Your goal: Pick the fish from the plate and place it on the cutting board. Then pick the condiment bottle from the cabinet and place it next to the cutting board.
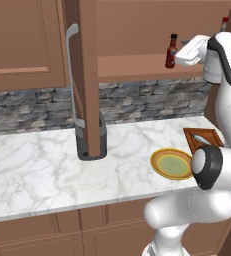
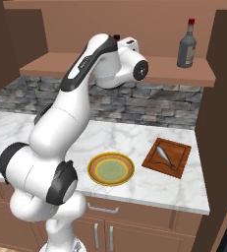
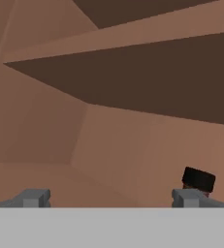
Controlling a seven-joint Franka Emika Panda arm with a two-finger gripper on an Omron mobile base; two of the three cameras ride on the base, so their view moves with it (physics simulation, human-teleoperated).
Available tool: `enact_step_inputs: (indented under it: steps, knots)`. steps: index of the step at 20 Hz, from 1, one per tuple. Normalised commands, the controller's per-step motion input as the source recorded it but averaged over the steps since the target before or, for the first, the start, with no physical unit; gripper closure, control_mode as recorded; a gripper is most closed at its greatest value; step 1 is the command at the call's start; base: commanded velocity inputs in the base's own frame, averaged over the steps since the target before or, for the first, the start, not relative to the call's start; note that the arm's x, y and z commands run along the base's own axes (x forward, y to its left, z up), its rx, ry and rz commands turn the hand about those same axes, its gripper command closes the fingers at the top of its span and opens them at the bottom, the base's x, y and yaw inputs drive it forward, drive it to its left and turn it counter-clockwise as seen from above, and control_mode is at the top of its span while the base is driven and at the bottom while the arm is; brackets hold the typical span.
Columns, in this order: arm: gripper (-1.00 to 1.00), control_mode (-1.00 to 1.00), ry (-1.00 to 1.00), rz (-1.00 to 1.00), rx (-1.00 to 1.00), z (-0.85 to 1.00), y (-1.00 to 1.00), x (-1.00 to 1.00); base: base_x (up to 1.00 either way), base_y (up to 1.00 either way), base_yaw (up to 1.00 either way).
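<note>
The silver-grey fish (image 2: pixel 163 154) lies on the reddish-brown cutting board (image 2: pixel 176 162), which my arm half hides in the left base view (image 1: pixel 207 134). Left of the board sits the yellow-rimmed plate (image 2: pixel 94 170) (image 1: pixel 159 159), with nothing on it. In the open cabinet (image 1: pixel 137 65), the dark-red condiment bottle (image 1: pixel 171 51) stands upright on the shelf. My gripper (image 3: pixel 111 198) is up at shelf height just right of the bottle and is open. In the hand view the bottle's black cap (image 3: pixel 199 179) shows just behind the right fingertip (image 3: pixel 186 197), off to the side of the gap.
A taller grey bottle with a red cap (image 2: pixel 186 47) stands further right on the shelf. The open cabinet door with its long grey handle (image 1: pixel 73 75) juts out on the left. A dark grey canister (image 1: pixel 93 145) sits on the marble counter (image 1: pixel 47 165) beneath the door.
</note>
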Motion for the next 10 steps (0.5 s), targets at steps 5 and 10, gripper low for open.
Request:
enact_step_inputs:
  steps: [5,10]
  knots:
    - [-1.0,-1.0,0.05,-0.02,0.09,0.0,-0.04,0.22,0.0,0.0,0.0]
    - [-1.0,-1.0,0.04,-0.02,0.07,0.0,-0.12,0.24,0.0,0.0,0.0]
